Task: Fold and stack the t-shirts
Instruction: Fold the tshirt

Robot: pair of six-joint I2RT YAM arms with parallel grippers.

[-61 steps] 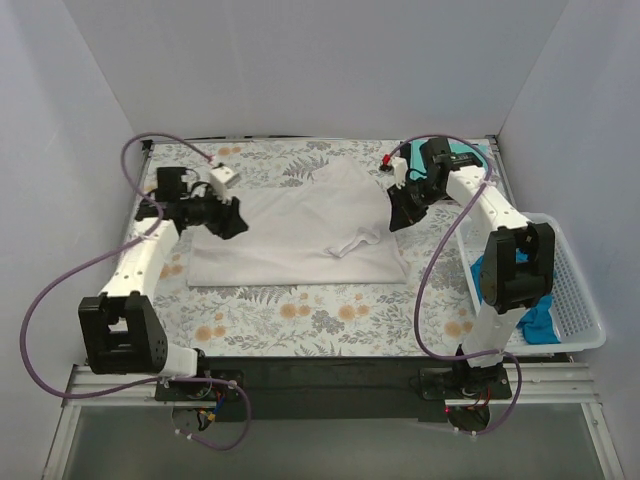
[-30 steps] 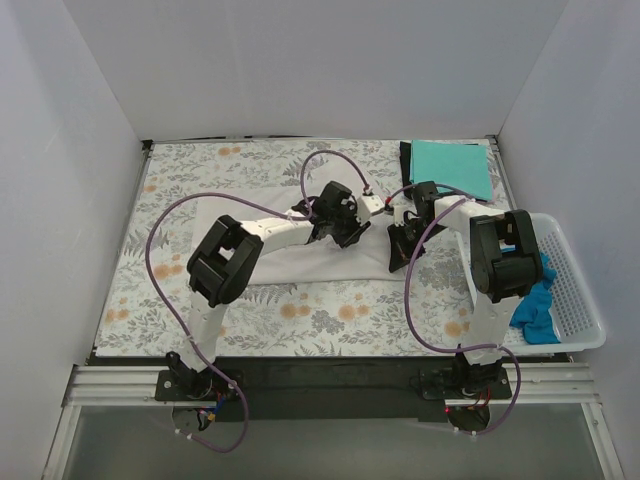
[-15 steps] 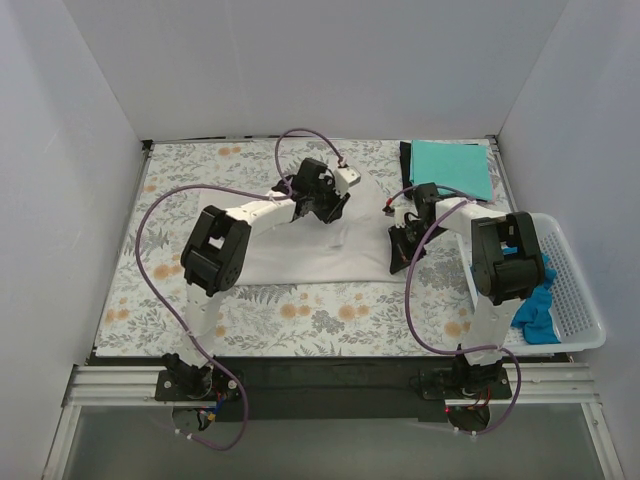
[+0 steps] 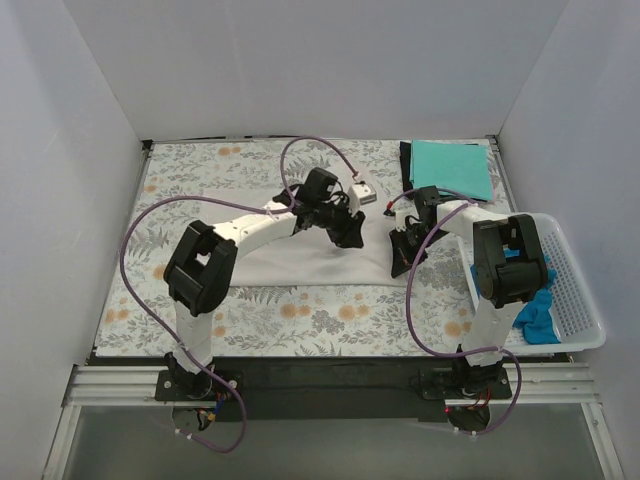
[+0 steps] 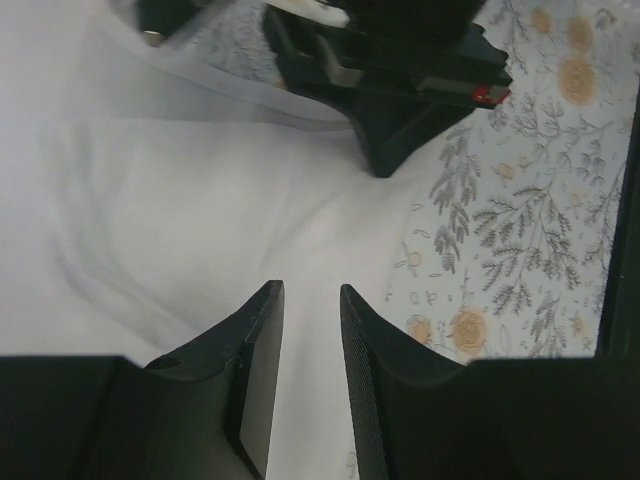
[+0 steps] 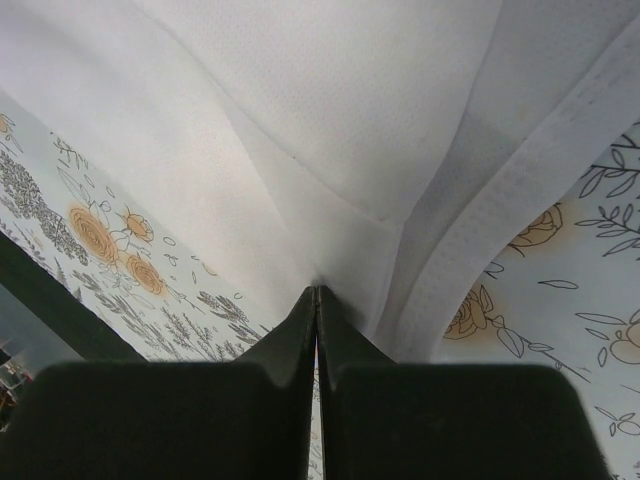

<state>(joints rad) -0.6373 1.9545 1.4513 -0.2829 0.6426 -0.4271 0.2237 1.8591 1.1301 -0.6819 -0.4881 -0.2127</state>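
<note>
Fingers [image 6: 285, 345] of the right gripper [image 6: 317, 292] are pinched tight on the right edge of the white t-shirt [image 4: 300, 262], which lies spread mid-worktop [image 4: 200, 170]. Over the cloth hangs the left gripper [image 5: 310, 292], its fingers narrowly apart and holding nothing.

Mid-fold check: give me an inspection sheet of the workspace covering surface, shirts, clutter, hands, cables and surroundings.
Surface: floral table cloth, lying flat over the table.
Job's things: white t-shirt spread at centre; teal t-shirt folded on a dark t-shirt at back right; bright blue t-shirt bunched in the white lattice basket.
Clutter: nothing seen.
Hands: left hand open just above the white t-shirt, holding nothing; right hand shut on the white t-shirt's right edge.
Cables: purple cables loop along both arms, above the cloth.
Surroundings: plain white walls on three sides.
</note>
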